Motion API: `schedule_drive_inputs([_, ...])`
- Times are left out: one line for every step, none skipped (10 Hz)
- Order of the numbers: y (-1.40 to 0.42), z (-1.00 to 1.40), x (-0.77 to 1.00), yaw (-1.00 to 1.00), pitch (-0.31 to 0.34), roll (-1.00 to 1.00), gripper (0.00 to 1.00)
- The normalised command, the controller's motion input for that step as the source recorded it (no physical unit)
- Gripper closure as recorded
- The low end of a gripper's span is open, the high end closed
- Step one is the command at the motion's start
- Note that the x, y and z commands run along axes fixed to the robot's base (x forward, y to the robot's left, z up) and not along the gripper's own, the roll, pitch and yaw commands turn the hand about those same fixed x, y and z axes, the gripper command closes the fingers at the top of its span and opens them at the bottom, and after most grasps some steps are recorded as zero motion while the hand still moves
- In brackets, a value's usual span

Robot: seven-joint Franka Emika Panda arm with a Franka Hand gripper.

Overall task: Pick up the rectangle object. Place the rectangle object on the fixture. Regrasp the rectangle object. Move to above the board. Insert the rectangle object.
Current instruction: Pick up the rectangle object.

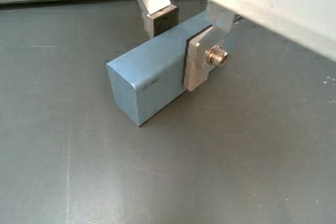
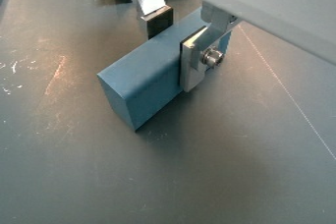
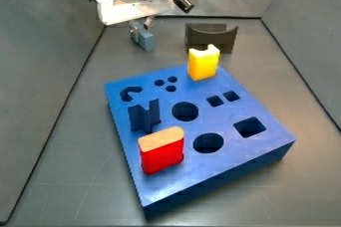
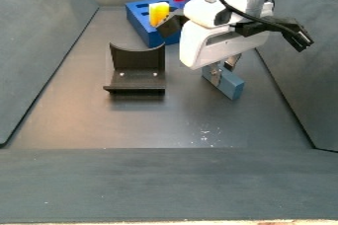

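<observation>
pincer: clamped on 1 end of pale grey-blue rectangular block | handling: rigid, light, smooth-faced, probably slippery | hold: across flat faces

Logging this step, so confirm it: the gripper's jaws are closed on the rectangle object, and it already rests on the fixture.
Wrong place. The gripper has its jaws on the rectangle object, but a side view shows the rectangle object beside the fixture, apart from it, not on it.

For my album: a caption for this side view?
Robot hand gripping a pale grey-blue rectangular block beside the dark bracket fixture.
</observation>
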Motion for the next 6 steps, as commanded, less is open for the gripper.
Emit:
schedule_drive_inputs([0.0, 0.0, -0.03, 0.0, -0.023, 0.0, 1.0])
schedule_drive_inputs([0.0, -0.06, 0.0, 0.0, 0.0, 0.0, 1.0])
schedule_drive_inputs([0.0, 0.0, 0.0, 0.0, -0.037, -0.08, 1.0])
schedule_drive_inputs([-0.03, 0.0, 0.0, 0.01, 0.0, 0.0, 1.0])
schedule_drive_inputs([0.0, 0.0, -0.07, 0.0, -0.097, -0.07, 1.0])
schedule_drive_inputs([0.0, -0.02, -0.05, -0.03, -0.043, 0.0, 1.0])
